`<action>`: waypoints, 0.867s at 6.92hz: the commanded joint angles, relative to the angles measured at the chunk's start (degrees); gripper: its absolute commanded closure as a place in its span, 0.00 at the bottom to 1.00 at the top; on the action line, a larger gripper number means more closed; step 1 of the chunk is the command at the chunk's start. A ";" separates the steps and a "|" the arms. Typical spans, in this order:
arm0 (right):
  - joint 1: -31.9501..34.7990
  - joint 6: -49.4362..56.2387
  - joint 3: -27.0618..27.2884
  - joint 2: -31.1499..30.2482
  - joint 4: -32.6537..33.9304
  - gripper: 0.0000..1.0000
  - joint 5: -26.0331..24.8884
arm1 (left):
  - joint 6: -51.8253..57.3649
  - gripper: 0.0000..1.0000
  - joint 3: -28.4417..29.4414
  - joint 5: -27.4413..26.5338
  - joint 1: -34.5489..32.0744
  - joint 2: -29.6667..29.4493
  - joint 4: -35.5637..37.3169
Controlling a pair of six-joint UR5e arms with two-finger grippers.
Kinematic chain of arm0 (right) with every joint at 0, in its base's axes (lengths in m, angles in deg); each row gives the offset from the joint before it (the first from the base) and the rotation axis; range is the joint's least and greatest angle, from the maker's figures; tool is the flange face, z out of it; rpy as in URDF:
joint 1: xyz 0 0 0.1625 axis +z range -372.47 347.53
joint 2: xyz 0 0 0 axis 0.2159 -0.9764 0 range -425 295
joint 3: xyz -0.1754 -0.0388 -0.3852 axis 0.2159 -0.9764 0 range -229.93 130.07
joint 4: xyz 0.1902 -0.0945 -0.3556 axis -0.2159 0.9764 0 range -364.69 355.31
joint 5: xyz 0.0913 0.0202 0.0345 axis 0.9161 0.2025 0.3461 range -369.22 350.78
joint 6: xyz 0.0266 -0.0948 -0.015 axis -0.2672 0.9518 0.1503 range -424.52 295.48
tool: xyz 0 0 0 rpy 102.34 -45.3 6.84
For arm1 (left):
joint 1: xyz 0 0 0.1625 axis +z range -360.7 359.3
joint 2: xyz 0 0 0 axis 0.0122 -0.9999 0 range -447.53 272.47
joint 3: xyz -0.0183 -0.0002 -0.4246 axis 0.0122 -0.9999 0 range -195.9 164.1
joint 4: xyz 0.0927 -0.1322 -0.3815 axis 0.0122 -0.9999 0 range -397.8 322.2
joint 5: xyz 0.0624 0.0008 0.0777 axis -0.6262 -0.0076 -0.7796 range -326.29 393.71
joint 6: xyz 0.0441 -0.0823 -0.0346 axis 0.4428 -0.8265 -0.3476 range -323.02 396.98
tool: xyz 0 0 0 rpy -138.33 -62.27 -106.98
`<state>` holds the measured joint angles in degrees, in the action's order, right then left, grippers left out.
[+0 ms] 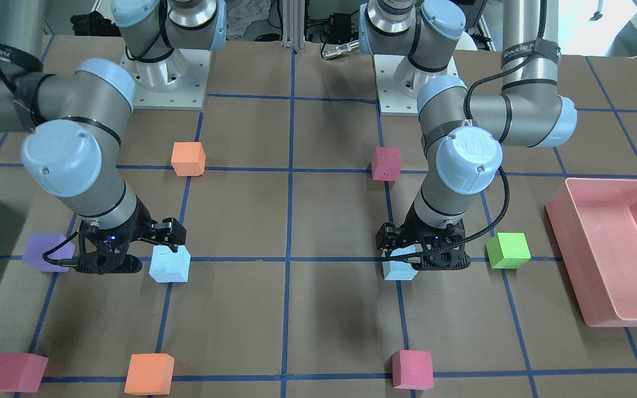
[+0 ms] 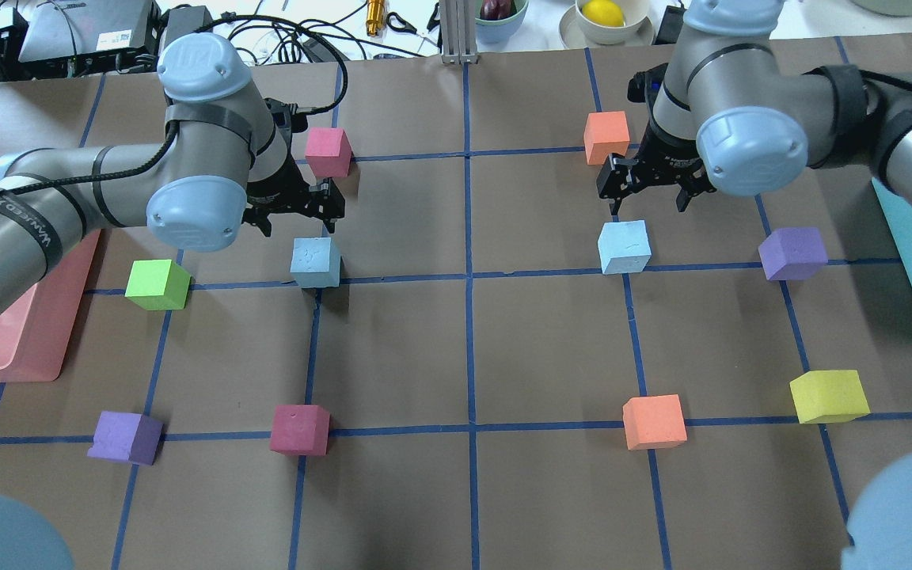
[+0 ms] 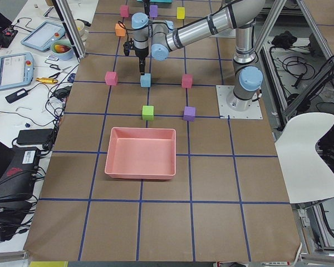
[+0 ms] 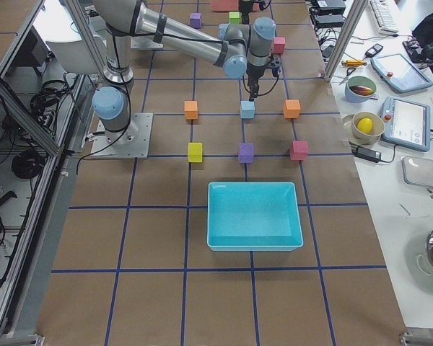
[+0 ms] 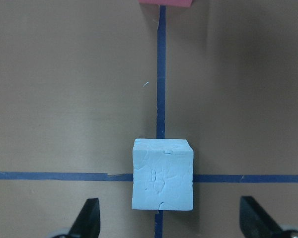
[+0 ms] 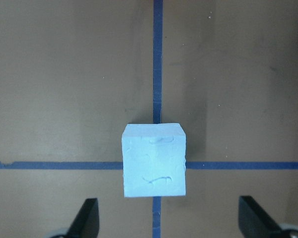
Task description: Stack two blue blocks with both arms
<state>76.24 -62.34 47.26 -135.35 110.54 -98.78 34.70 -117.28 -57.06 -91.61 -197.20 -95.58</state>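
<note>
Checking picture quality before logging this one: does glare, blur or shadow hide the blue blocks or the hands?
No. Overhead view: left blue block, right blue block, left hand and right hand are sharp; blurred pale-blue shapes fill the bottom corners. Front-facing view: washed-out glare at top right, soft arm shadows on the table. Wrist views: both blocks crisp.

Left hand (image 2: 298, 226) and right hand (image 2: 647, 208) point downward, fingers spread apart.

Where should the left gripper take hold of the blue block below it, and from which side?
From straight above, pinching its two opposite side faces. The blue block sits flat, square to the tape lines, between the fingers of the open left gripper, with room either side.
</note>
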 commanded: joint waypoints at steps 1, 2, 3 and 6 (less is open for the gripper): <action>-0.02 0.19 1.06 3.45 3.33 0.00 -0.26 | -0.01 0.00 -1.01 0.07 -0.06 -2.64 1.34; -0.02 -0.42 1.07 4.07 3.69 0.00 -0.09 | -0.01 0.00 -1.27 -0.02 -0.06 -3.35 2.22; -0.02 -0.51 1.24 4.86 3.61 0.00 0.26 | -0.09 0.00 -1.36 0.07 -0.06 -4.40 2.23; 0.07 -0.25 1.42 6.53 3.69 0.00 0.17 | -0.09 0.26 -2.59 -0.02 0.03 -4.76 4.33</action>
<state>76.29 -62.74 48.60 -129.57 114.18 -98.61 34.60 -119.59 -57.07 -91.59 -201.84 -92.01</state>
